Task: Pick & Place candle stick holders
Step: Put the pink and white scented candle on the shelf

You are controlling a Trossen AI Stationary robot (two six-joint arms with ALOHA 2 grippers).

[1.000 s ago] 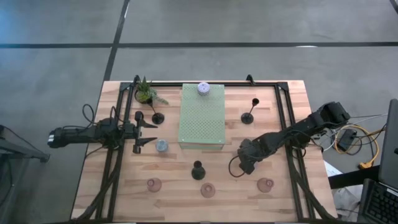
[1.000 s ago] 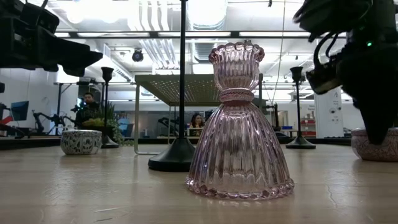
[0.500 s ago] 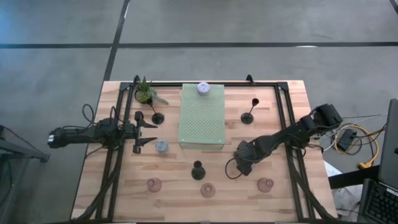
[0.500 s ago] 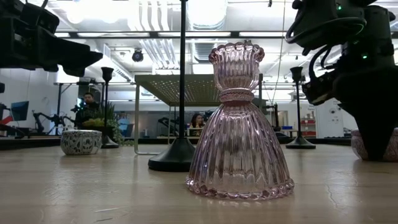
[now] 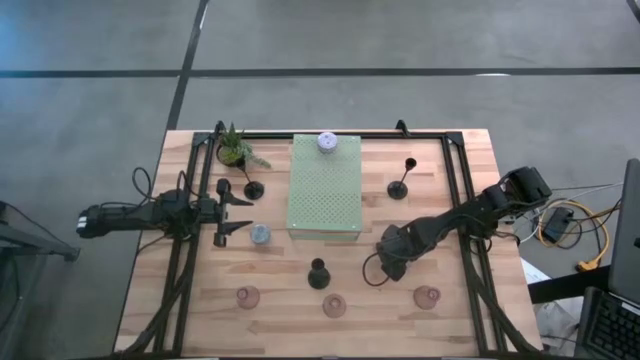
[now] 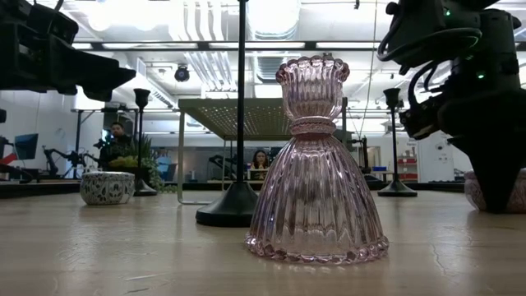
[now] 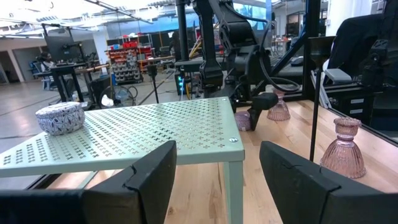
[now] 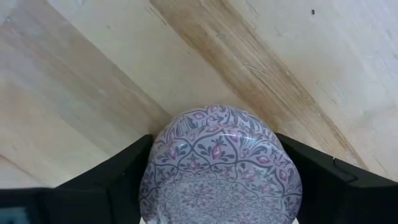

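My right gripper (image 5: 391,264) points down at the table right of centre, shut on a lilac patterned cup (image 8: 221,165) that stands on the wood. My left gripper (image 5: 243,214) is open and empty, level above the table's left part, facing the pale green mat (image 5: 325,185). Three black candlesticks stand on their round bases (image 5: 250,186) (image 5: 400,186) (image 5: 318,273). A pale cup (image 5: 327,141) sits on the mat's far end and a pale blue cup (image 5: 260,234) stands by the left gripper. Pink glass holders (image 5: 247,295) (image 5: 334,306) (image 5: 427,296) stand near the front edge. My right gripper has the lilac cup's round side wall (image 8: 155,155) between its two fingers, one on each opposite side. The fingers come from above, pointing down. The cup stands upright with its base on the table (image 6: 481,193).
A small green potted plant (image 5: 236,150) stands at the far left corner. The mat is a raised platform on legs (image 7: 233,180). Black frame rails (image 5: 180,260) run along the table's sides. People show in the room beyond the table (image 6: 119,140).
My right gripper has gone a little lower, down around the lilac cup, then kept still.
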